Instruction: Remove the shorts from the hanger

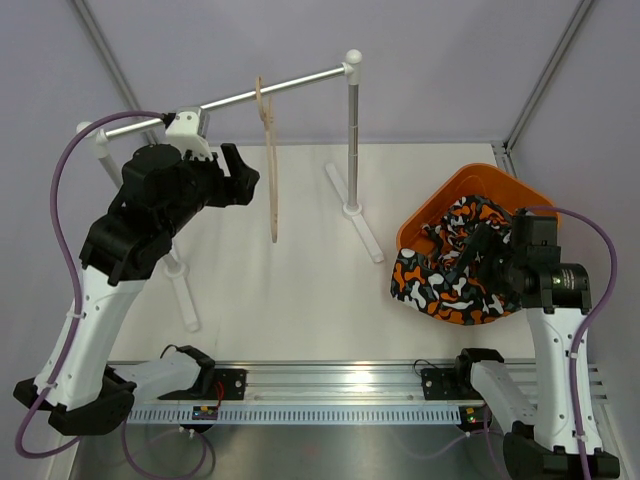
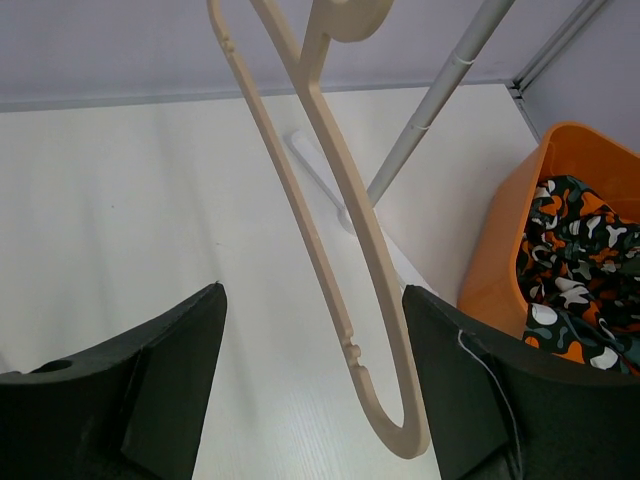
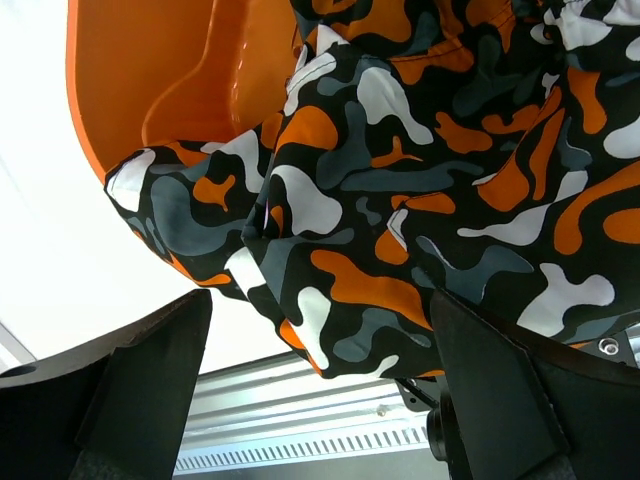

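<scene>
Right gripper point(image 3: 318, 300): nearest to me, at the table's point(image 1: 300, 290) right edge. The jaws stand wide apart and grip nothing; the cloth lies just beyond the fingertips.
Shorts point(image 1: 455, 280): off the hanger. They are bunched in the orange basket point(image 1: 470, 185), with a fold spilling over its near rim toward the table's front edge.
Left gripper point(image 2: 312, 295): farther back, on the left side of the table. It is well open and holds nothing. The lower end of the hanger hangs just beyond the fingertips, and I see no contact.
Hanger point(image 1: 270, 170): bare wood, hooked on the rail point(image 1: 270, 90) near the table's far edge and hanging almost straight down.
Step in hand: I judge the removal done; what is left is backing both arms clear.
Doing it well, right: I would lift straight up with the jaws wide, so that no fold catches a finger and drags the shorts out over the rim.
Doing it well, left: I would pull straight back without sweeping sideways, since a nudge could swing the hanger or knock it off the rail.
</scene>
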Controlling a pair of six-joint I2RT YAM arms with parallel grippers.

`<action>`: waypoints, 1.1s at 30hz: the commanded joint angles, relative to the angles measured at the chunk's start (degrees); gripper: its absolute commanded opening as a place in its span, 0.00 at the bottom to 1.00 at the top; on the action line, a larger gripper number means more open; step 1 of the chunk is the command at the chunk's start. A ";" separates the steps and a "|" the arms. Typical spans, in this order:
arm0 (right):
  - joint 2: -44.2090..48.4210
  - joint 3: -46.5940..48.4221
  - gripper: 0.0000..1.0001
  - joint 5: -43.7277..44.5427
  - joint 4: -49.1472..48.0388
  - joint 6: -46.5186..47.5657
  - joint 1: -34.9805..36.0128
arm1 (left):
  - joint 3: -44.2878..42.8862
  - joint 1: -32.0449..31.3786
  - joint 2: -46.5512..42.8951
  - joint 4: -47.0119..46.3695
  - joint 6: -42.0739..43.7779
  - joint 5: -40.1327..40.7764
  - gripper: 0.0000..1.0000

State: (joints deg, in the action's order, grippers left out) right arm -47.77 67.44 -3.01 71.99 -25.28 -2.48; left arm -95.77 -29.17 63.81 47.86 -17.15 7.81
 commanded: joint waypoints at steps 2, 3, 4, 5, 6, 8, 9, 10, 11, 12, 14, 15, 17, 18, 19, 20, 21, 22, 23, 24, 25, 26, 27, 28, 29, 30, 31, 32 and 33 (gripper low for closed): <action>0.40 -1.08 0.99 -1.39 1.32 -1.44 -0.16 | 1.02 0.34 -1.76 -3.38 1.33 -2.28 0.76; 0.31 -1.69 0.99 -1.82 1.05 -1.53 -0.07 | 1.19 0.34 -1.76 -3.38 1.33 -2.36 0.76; 0.22 -2.13 0.99 -2.35 0.44 -1.62 -0.16 | 1.46 0.34 -1.93 -3.56 1.41 -2.54 0.76; -0.22 -2.14 0.96 -2.27 0.35 -1.62 -0.16 | 1.55 0.34 -1.94 -3.56 1.33 -2.80 0.76; -0.83 -2.14 0.94 -2.44 0.00 -1.44 -0.16 | 1.55 0.34 -1.94 -3.65 1.41 -2.98 0.76; -2.84 -2.40 0.82 -3.14 -0.70 -0.65 -0.16 | 1.55 0.34 -1.94 -3.56 1.41 -3.15 0.76; -3.64 -2.49 0.77 -3.32 -1.40 -0.56 -0.16 | 1.55 0.34 -2.02 -3.47 1.41 -3.16 0.76; -4.17 -2.66 0.75 -3.50 -1.67 -0.39 -0.16 | 1.55 0.34 -2.02 -3.47 1.41 -3.24 0.76; -5.74 -2.84 0.71 -3.59 -2.02 -0.21 -0.16 | 1.55 0.34 -2.11 -3.56 1.41 -3.24 0.76; -6.45 -2.84 0.68 -4.20 -2.63 0.05 -0.16 | 1.55 0.34 -2.11 -3.47 1.41 -3.24 0.76; -7.86 -3.19 0.64 -4.46 -3.25 0.23 -0.16 | 1.72 0.34 -2.29 -3.47 1.59 -3.16 0.76; -8.30 -3.28 0.56 -4.73 -3.78 0.49 -0.16 | 1.81 0.25 -2.20 -3.47 1.59 -3.07 0.76; -9.35 -3.46 0.46 -5.17 -4.13 0.76 -0.16 | 1.90 0.34 -2.11 -3.38 1.59 -3.15 0.76; -9.80 -3.46 0.34 -5.43 -4.31 0.93 -0.16 | 1.90 0.34 -2.03 -3.38 1.59 -3.16 0.76; -9.97 -3.46 0.29 -5.52 -4.48 1.11 -0.16 | 1.90 0.34 -2.02 -3.47 1.59 -3.24 0.76; -10.58 -3.46 0.24 -5.61 -4.57 1.11 -0.16 | 1.99 0.34 -2.02 -3.47 1.50 -3.42 0.76; -10.76 -3.46 0.20 -5.96 -4.75 1.37 -0.16 | 2.07 0.34 -2.02 -3.56 1.50 -3.42 0.76; -11.03 -3.28 0.11 -5.96 -4.84 1.46 -0.16 | 2.16 0.34 -2.02 -3.65 1.50 -3.42 0.76; -11.20 -3.19 0.06 -6.05 -5.10 1.55 -0.16 | 2.25 0.34 -2.02 -3.65 1.50 -3.42 0.76; -11.47 -2.58 0.01 -5.70 -5.45 1.90 -0.16 | 2.25 0.34 -1.94 -3.73 1.50 -3.33 0.76; -12.08 -2.05 0.00 -5.43 -5.63 1.90 -0.16 | 2.42 0.34 -1.94 -3.73 1.59 -3.33 0.76; -12.43 -1.27 0.00 -5.35 -5.89 2.07 -0.16 | 2.43 0.34 -1.94 -3.73 1.59 -3.33 0.76; -12.96 -0.30 0.00 -5.78 -6.50 1.73 -0.16 | 2.43 0.34 -1.76 -3.73 1.59 -3.24 0.76; -14.18 2.23 0.00 -5.87 -6.68 1.37 -0.16 | 2.51 0.34 -1.67 -3.73 1.50 -3.33 0.76; -14.98 3.91 0.00 -5.78 -6.86 1.11 -0.16 | 2.43 0.34 -1.59 -3.82 1.50 -3.33 0.76; -15.94 7.58 0.00 -5.17 -7.12 0.32 -0.16 | 2.43 0.34 -1.41 -3.74 1.50 -3.33 0.76; -18.04 9.62 0.00 -4.91 -7.30 -0.03 -0.16 | 2.43 0.34 -1.41 -3.73 1.50 -3.33 0.76; -19.19 11.82 0.00 -3.95 -7.47 -0.91 -0.16 | 2.43 0.34 -1.32 -3.73 1.50 -3.24 0.76; -20.51 14.01 0.00 -3.33 -7.47 -1.44 -0.16 | 2.43 0.34 -1.23 -3.65 1.42 -3.24 0.76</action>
State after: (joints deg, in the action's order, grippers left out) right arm -66.08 74.32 -6.96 67.83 -25.02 -2.48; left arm -93.25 -29.17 62.72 46.63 -16.43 5.93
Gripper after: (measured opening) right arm 0.010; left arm 0.754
